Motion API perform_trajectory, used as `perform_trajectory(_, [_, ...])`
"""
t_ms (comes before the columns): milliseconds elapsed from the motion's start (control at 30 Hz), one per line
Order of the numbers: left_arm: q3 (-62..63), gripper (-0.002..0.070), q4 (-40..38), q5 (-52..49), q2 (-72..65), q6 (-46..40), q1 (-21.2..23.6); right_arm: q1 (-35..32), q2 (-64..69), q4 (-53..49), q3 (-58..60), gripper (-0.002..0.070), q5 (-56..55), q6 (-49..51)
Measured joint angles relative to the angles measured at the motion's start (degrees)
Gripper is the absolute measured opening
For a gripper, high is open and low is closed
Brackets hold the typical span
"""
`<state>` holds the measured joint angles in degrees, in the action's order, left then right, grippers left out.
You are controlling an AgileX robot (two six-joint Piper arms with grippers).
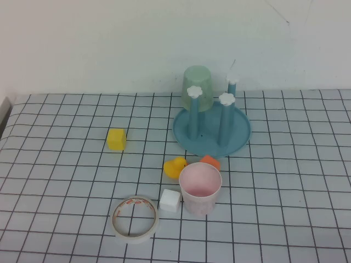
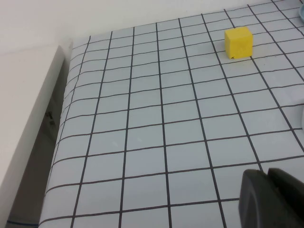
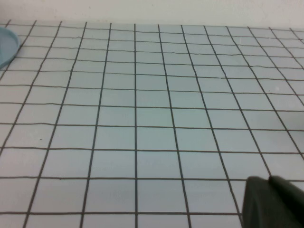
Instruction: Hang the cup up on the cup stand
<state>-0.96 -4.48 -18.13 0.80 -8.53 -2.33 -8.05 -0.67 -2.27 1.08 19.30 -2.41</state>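
Note:
The pale pink cup stands upright, mouth up, near the table's front middle. Behind it the blue cup stand has upright pegs with white flower caps; a light green cup hangs upside down on a rear peg. Neither arm shows in the high view. My left gripper is shut, empty, over bare grid cloth at the table's left side. My right gripper is shut too, holding nothing, over bare cloth, with the stand's rim far off.
A yellow block lies left of the stand. A yellow duck, an orange piece, a white cube and a tape roll crowd round the pink cup. The table's left edge drops off beside my left gripper.

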Motion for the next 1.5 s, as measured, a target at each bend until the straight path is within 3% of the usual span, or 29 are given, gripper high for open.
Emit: perform_trajectory(1500, [0.0, -0.0003, 0.0, 0.0, 0.0, 0.0, 0.0, 0.13, 0.0, -4.1, 0.0, -0.0001, 0.0, -0.24])
